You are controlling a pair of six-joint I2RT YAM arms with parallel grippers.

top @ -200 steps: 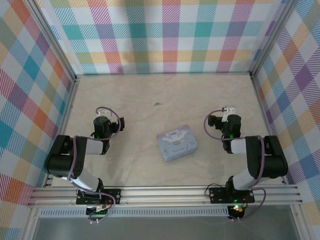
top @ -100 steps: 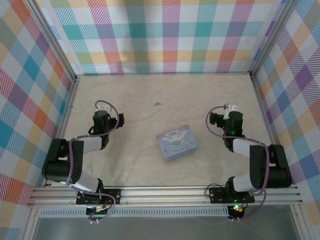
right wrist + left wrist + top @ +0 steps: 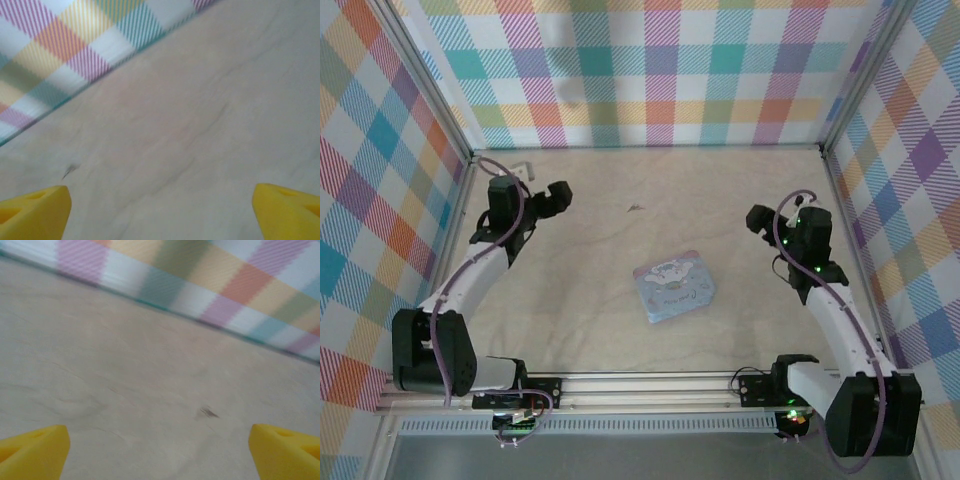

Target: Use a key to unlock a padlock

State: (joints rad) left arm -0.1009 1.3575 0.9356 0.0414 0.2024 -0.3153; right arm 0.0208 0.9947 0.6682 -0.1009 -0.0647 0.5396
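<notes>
Your left gripper and right gripper both stand spread wide, holding nothing. The key (a tiny dark sliver) lies on the table beyond the tin, between the grippers.

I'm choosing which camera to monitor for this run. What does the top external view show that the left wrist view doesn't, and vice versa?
Top external gives the whole layout: the light-blue tin mid-table, with the left hand and right hand out to either side of it. Left wrist gives a close look at its own yellow fingertips, wide apart with nothing between them. Both take in the table, the plaid wall and a tiny dark object lying on the far part of the table, too small to identify.
</notes>
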